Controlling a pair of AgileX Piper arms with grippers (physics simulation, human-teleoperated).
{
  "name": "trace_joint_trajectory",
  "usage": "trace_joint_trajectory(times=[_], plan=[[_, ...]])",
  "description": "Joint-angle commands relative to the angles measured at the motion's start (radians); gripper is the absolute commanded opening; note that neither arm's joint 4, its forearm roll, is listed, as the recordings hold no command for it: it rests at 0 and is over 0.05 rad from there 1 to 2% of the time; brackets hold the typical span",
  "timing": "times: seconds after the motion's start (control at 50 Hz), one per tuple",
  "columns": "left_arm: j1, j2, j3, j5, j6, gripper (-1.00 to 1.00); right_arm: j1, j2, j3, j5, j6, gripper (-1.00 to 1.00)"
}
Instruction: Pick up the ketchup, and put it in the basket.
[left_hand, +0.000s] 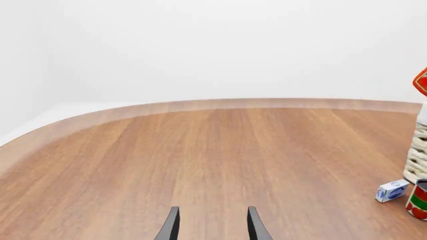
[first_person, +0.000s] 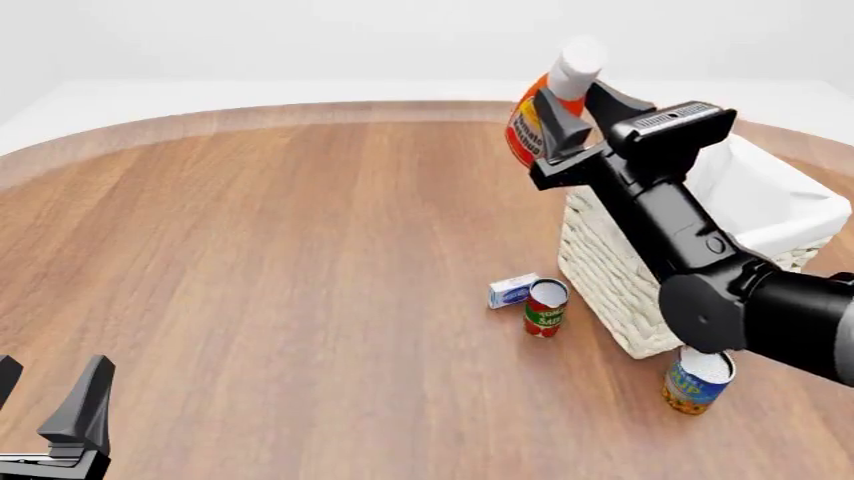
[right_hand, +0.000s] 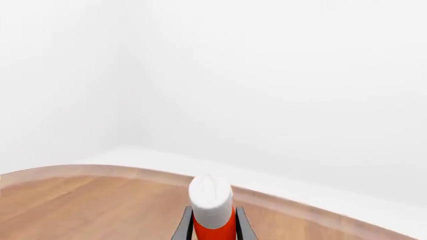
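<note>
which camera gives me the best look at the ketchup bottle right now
The front view: the ketchup shows cap, body and label, held tilted in the right gripper. The right wrist view shows mostly its cap between the fingers; the left wrist view catches only a red sliver at the edge.

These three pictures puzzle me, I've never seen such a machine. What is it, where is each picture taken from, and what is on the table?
These are simulator renders of two robot arms at a wooden table, steered by a person. The wide picture comes from a fixed camera behind the arms. The other two come from small cameras on each arm's wrist, looking along its fingers.

The right pincer is shut on the ketchup, an orange-red bottle with a white cap, held in the air near the basket. The left pincer is open and holds nothing, low over bare wood.

On the table stand a red-and-green can, a small white-and-blue box and a blue-and-yellow can.
</note>
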Motion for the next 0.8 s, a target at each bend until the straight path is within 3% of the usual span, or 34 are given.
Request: trace_joint_trajectory(times=[0.02,0.1,0.48,0.8], plan=[[0.0,0.0,0.0,0.0,0.0,1.0,-0.101,-0.022,0.004,0.011,-0.052,-1.0],[0.0,0.0,0.0,0.0,0.0,1.0,-0.129,-0.014,-0.008,0.023,-0.059,-1.0],[0.0,0.0,0.0,0.0,0.0,1.0,-0.28,0.044,-0.065,0.098,-0.199,-1.0],[0.0,0.0,0.0,0.0,0.0,1.0,-0.386,-0.01,-0.007,0.149,-0.185,-1.0]])
